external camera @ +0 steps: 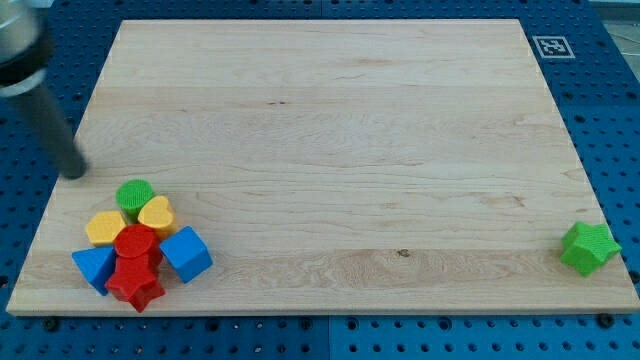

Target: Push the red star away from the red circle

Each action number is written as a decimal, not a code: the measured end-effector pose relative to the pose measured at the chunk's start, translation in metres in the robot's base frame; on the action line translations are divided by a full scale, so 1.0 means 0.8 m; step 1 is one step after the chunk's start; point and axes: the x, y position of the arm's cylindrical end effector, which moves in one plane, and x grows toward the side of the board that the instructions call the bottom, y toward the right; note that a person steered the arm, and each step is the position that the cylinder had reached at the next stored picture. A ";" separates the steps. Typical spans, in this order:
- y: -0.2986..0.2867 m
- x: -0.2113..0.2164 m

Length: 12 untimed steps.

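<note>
1. Bottom-left corner of the board: red star [136, 287] sits at the view's bottom of the cluster, touching the red circle [136, 243] just above it.
2. Packed around them: blue block [95, 267] at the view's left of the star, blue cube [187, 254] at its right, both touching or nearly so; I can't tell which at this resolution.
3. Above the circle: yellow block [105, 228], yellow heart [155, 214], green cylinder [134, 196] on top of the pile.
4. Green star [588, 247] is far off at the view's right edge, irrelevant.
5. Tool: my tip [75, 176] is a bare rod with nothing to open or clamp; it's apart from every block, up-left of the green cylinder near the board's left edge.
6. Step: approach phase, no contact yet.
7. Next move, my read: the star needs a shove toward the view's bottom or bottom-right, but the gap between star and circle is essentially nil. Tip likely has to route around the blue block and catch the star from the side.
</note>
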 end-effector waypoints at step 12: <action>0.335 0.167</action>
